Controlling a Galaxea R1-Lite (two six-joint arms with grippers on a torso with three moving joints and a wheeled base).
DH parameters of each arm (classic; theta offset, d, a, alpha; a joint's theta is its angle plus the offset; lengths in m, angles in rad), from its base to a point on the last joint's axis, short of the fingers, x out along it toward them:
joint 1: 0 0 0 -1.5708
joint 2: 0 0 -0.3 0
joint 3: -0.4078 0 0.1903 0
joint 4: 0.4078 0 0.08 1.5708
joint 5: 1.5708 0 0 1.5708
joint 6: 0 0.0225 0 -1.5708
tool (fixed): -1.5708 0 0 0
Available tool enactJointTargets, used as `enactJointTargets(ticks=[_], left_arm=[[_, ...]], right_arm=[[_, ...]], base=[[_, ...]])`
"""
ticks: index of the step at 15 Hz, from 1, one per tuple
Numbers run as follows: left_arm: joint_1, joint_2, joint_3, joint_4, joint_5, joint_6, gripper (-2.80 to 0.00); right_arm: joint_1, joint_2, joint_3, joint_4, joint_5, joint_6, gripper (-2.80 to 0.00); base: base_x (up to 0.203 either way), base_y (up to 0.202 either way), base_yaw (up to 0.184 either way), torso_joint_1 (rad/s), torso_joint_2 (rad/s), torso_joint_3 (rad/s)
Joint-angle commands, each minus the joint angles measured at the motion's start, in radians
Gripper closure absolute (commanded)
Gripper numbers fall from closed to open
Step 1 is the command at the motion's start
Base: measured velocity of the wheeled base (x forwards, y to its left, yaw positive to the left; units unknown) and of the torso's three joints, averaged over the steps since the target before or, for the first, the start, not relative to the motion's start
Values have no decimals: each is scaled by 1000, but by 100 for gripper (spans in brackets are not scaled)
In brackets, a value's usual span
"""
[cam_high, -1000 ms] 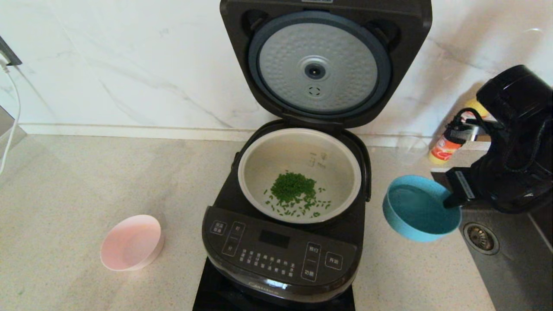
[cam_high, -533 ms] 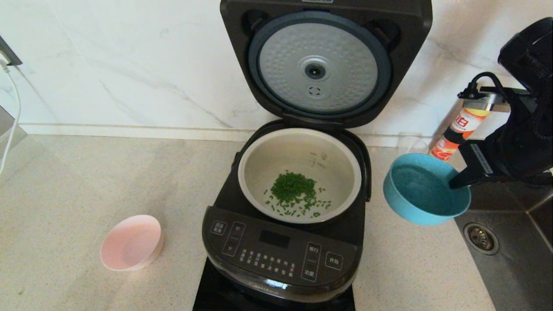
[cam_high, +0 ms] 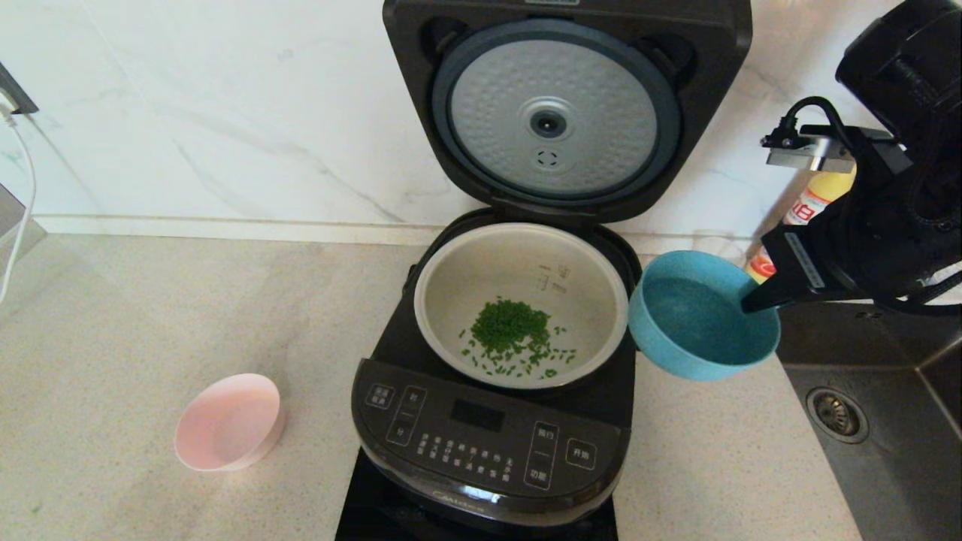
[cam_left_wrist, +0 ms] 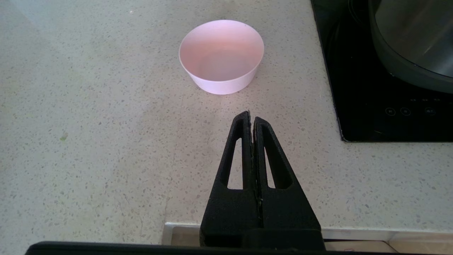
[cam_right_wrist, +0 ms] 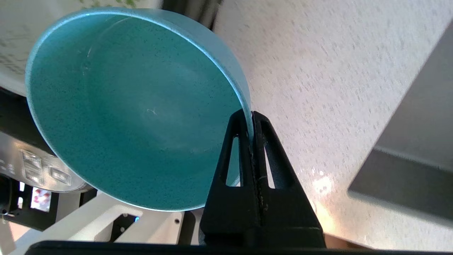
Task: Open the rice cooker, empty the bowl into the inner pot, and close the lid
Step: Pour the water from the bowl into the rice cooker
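The black rice cooker (cam_high: 481, 443) stands open, its lid (cam_high: 556, 113) raised against the wall with the dimpled silver underside showing. The inner pot (cam_high: 451, 285) holds a heap of small green pieces (cam_high: 511, 330). My right gripper (cam_high: 751, 304) is shut on the rim of a blue bowl (cam_high: 699, 323) and holds it in the air, tilted, just right of the pot's rim. In the right wrist view the blue bowl (cam_right_wrist: 134, 106) holds clear water and the gripper (cam_right_wrist: 250, 118) pinches its wall. My left gripper (cam_left_wrist: 250, 118) is shut and empty above the counter, short of a pink bowl (cam_left_wrist: 221, 56).
The pink bowl (cam_high: 229, 421) sits empty on the speckled counter (cam_high: 150, 315) left of the cooker. A steel sink (cam_high: 879, 421) with a drain lies at the right. A bottle with a red and yellow label (cam_high: 797, 225) stands behind the blue bowl. A black hob (cam_left_wrist: 389, 88) lies under the cooker.
My right gripper has lifted the blue bowl and carried it left, from above the counter by the sink to beside the pot's rim. The left arm and pink bowl have not moved.
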Motion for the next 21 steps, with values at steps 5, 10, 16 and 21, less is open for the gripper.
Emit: enactJointTargets(ticks=[5,10,16,21], left_arm=[[0,0,0,0,0,1,0],[0,0,0,0,0,1,0],[0,0,0,0,0,1,0],[0,0,0,0,0,1,0]], right_arm=[[66,28,-4,-21,-43,2,0],[117,58,-5,-80,-94,4,0],[160,104,-9,-159,-130,8,0],[171,122,-9,-198,-153,5,0]], base=[[0,0,0,0,0,0],[0,0,0,0,0,0],[0,0,0,0,0,0],[0,0,0,0,0,0]])
